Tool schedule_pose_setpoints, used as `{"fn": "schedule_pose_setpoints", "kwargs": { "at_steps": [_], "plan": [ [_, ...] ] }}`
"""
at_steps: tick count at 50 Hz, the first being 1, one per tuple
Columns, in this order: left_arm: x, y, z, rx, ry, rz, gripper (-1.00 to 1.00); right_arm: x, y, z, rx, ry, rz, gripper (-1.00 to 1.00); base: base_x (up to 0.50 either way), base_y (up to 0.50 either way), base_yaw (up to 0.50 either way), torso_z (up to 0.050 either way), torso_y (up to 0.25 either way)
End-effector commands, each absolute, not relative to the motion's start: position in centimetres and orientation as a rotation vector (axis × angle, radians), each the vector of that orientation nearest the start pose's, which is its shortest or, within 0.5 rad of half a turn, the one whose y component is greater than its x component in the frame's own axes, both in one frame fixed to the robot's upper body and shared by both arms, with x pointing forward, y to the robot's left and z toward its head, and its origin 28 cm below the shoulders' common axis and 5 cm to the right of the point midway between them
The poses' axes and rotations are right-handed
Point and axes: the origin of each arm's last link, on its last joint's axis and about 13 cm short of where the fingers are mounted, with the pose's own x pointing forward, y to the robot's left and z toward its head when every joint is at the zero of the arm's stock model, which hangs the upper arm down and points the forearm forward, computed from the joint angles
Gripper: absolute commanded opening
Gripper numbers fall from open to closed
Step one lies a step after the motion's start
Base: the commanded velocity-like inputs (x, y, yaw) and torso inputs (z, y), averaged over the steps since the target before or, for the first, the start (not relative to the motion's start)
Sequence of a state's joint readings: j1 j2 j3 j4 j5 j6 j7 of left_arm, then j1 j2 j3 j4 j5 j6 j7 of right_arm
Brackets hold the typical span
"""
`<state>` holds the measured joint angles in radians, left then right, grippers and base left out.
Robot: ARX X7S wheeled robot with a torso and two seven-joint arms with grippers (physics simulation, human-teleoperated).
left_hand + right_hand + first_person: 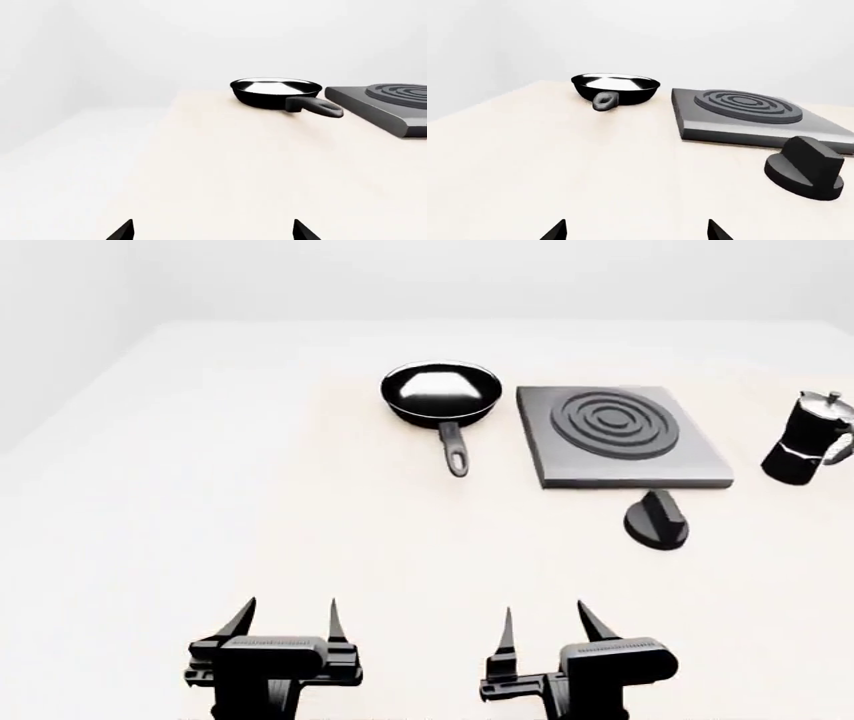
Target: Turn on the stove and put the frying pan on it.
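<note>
Left gripper (286, 622) and right gripper (545, 625) low, level, forward-pointing, jaws wide, empty

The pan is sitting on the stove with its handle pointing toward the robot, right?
Not quite. In the head view the pan sits on the table beside the stove, at its left, not on it. Its handle does point toward the robot.

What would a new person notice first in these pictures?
The glossy black frying pan sits on the pale table, its handle pointing toward the robot. Just right of it lies the dark grey stove with raised rings, its black knob in front and a moka pot further right. Both pincers, left and right, are open and empty near the robot.
</note>
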<state>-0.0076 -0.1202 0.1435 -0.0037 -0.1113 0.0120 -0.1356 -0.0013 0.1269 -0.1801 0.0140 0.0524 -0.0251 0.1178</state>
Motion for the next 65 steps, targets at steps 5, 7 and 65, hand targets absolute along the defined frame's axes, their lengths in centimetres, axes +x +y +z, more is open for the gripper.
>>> {"fn": "schedule_pose_setpoints", "kwargs": {
  "at_steps": [5,7,65],
  "plan": [
    [20.96,20.51,1.30,0.011,-0.002,-0.006,1.00,20.59,-9.23,0.91,-0.091,-0.007,0.070,1.00,0.50,0.30,0.00,0.000,0.000],
    [20.94,20.50,1.26,0.012,-0.002,-0.007,1.00,20.58,-9.24,0.95,-0.091,-0.008,0.068,1.00,0.50,0.29,0.00,0.000,0.000],
    [20.93,20.48,1.59,0.011,-0.021,-0.005,1.00,20.86,-9.95,1.58,-0.030,0.000,-0.038,1.00,0.28,0.07,0.00,0.000,-0.033]
  ]
}}
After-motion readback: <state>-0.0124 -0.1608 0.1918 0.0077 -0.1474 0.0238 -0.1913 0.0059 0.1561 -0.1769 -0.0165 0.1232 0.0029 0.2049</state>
